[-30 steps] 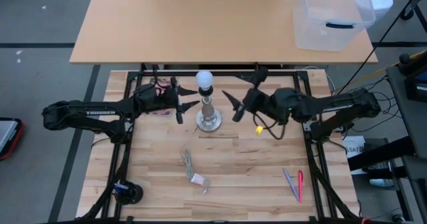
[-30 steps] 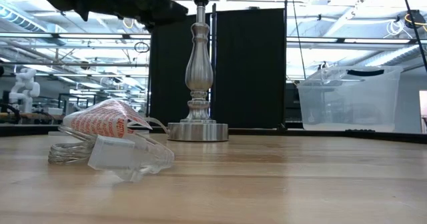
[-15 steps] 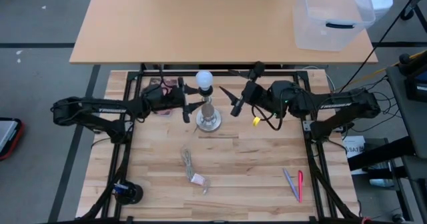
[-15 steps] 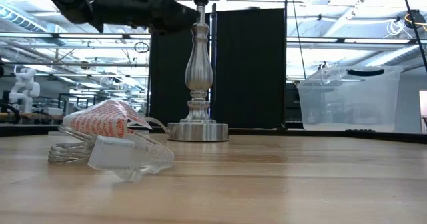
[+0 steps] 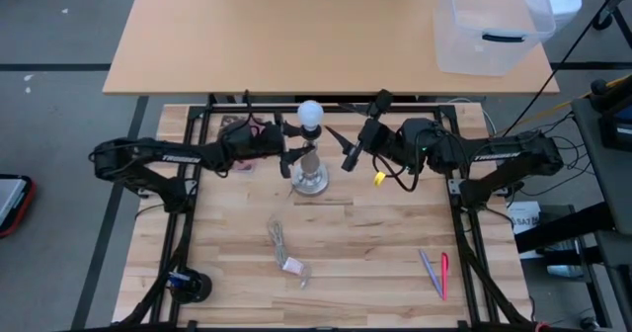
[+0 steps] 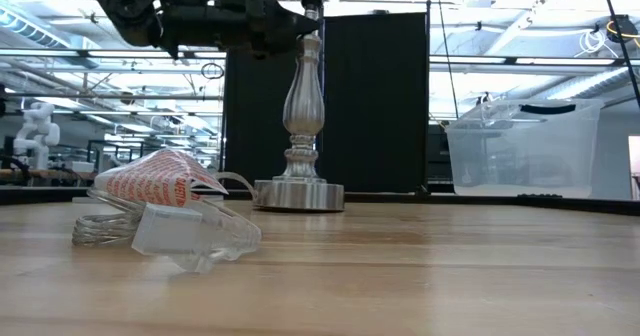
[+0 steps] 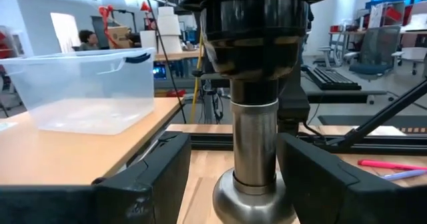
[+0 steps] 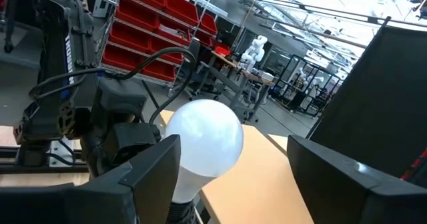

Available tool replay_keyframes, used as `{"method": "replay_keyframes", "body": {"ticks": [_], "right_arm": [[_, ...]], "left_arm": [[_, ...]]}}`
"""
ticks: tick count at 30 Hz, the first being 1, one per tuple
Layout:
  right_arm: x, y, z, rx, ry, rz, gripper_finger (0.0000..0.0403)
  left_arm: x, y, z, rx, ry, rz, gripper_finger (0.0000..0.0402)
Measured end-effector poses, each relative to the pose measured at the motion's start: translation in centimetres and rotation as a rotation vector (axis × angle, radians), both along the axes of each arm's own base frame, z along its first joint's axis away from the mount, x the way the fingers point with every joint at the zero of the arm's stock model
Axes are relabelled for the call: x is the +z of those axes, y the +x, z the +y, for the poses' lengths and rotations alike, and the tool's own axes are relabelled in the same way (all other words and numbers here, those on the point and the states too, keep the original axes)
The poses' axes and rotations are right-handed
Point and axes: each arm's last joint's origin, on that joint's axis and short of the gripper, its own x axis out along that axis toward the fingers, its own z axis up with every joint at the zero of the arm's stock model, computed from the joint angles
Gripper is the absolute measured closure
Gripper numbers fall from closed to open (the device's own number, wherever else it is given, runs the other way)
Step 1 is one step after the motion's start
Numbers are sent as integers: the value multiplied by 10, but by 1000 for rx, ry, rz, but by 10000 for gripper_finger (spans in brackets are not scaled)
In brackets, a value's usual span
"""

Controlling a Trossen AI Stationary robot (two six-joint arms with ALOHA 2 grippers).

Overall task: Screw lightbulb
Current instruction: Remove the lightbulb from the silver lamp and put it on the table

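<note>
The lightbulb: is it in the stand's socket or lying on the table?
In the socket: the lightbulb sits upright atop the stand, above the black socket.

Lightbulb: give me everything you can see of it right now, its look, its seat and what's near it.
The lightbulb is a small, white, frosted globe that narrows toward its base. It sits upright in the black socket on top of the silver stand. How far it is threaded cannot be seen. The right gripper is open, its fingers pointing toward the globe without reaching it. The left gripper brackets the stand's post below the socket.
</note>
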Motion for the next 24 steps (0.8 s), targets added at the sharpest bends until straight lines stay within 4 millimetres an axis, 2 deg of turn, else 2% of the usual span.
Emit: {"method": "replay_keyframes", "body": {"ticks": [6, 16, 24], "right_arm": [[-1, 0, 0, 0, 0, 6, 140], [-8, 8, -1, -5, 0, 30, 141], [-6, 10, -3, 64, 52, -28, 141]], "left_arm": [[1, 2, 0, -4, 1, 0, 198], [1, 2, -2, -33, -4, 10, 308], [-1, 3, -1, -31, -15, 29, 323]]}}
